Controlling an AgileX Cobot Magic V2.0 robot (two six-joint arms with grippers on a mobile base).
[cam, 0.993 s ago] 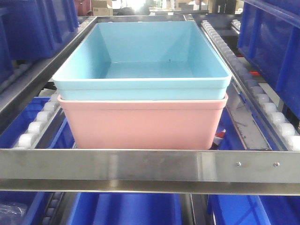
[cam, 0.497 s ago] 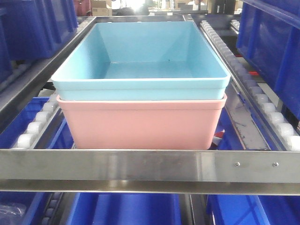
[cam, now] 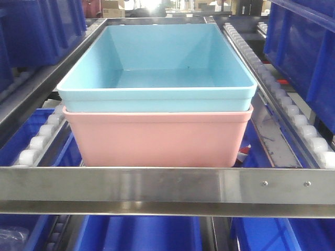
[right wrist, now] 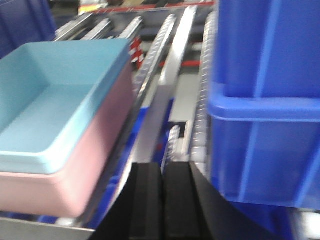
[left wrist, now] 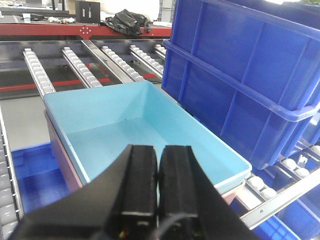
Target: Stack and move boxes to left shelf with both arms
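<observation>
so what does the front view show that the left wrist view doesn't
Only the front view shows the steel front bar crossing below the bins, and the pink bin's whole front wall. Only the left wrist view shows the left gripper, its fingers pressed together in front of the blue bin, plus a dark blue crate right beside the stack. Both show the blue bin nested in the pink one, empty, between roller rails.

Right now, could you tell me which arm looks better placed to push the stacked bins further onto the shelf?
Probably the left. The left gripper, shut, sits in front of the blue bin nested in the pink bin. The right gripper, also shut, is off to the stack's side, beside the dark blue crate.
</observation>
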